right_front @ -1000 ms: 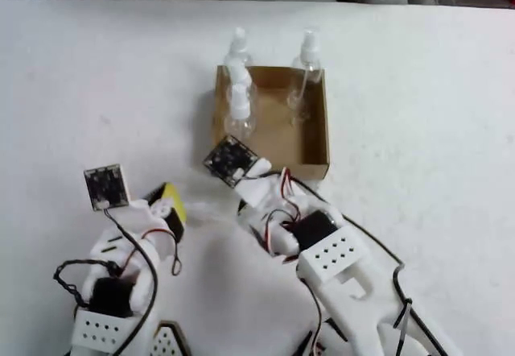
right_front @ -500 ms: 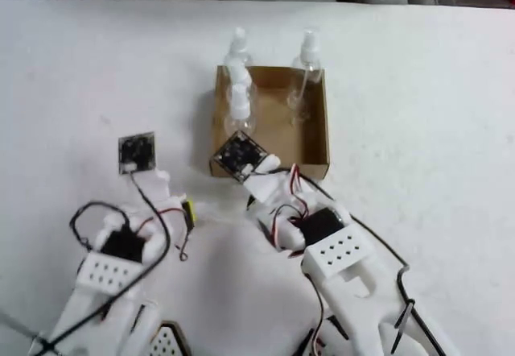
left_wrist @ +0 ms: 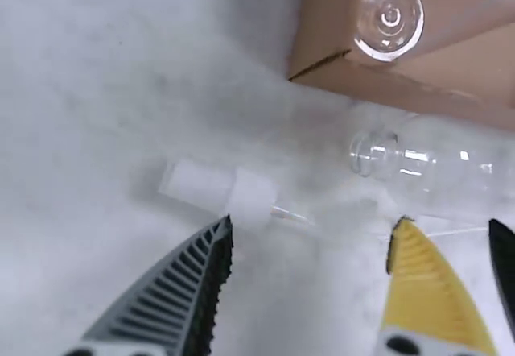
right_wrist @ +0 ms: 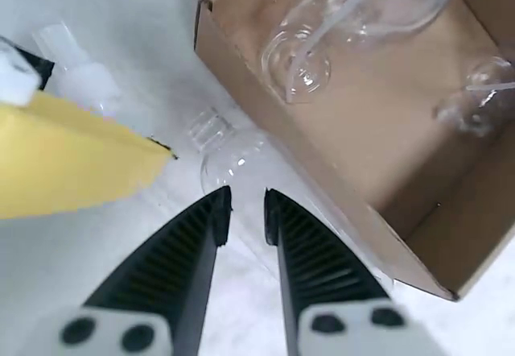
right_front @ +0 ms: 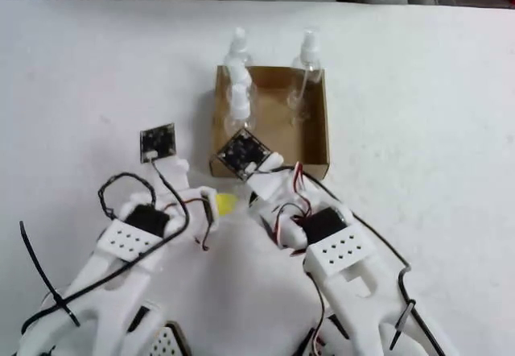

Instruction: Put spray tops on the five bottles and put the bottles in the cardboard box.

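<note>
Four capped bottles (right_front: 239, 106) are seen standing in the cardboard box (right_front: 273, 140), so most of the task is judged done. The fifth bottle (left_wrist: 426, 167) is found lying uncapped on the worktop (right_front: 418, 90), just near of the box's near-left corner, with its spray top (left_wrist: 213, 191) beside its open neck; fitting and boxing are still to be done. The left gripper (left_wrist: 312, 225) is held over the pair, jaws spread wide and empty, while the right gripper (right_wrist: 245, 197) is poised above the bottle, jaws drawn almost together on nothing.
</note>
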You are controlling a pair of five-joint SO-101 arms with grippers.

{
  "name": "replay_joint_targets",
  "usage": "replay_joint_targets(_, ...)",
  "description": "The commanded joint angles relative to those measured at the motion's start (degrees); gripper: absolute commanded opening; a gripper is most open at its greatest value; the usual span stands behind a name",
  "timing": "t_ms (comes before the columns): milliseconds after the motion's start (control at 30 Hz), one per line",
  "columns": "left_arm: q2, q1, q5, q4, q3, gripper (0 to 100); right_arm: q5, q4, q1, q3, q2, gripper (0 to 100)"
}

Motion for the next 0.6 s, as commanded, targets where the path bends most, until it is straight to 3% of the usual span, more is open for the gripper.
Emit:
replay_joint_targets(0, 3.47, 0.57, 0.97, 0.44, -2.29, 27, 0.62, -1.1, 0.57, -0.44, -1.36, 4.1)
replay_joint_targets(133, 11.65, -0.92, 0.97, -1.41, -4.66, 29, 0.62, -1.1, 0.57, -0.35, -1.36, 4.1)
replay_joint_targets(400, 27.03, -3.21, 0.97, -1.49, -11.52, 44, 0.7, -1.1, 0.57, 0.0, -1.36, 4.1)
replay_joint_targets(567, 29.85, -5.49, 0.79, -1.49, -13.54, 45, 0.7, -1.1, 0.57, 0.09, -1.36, 4.1)
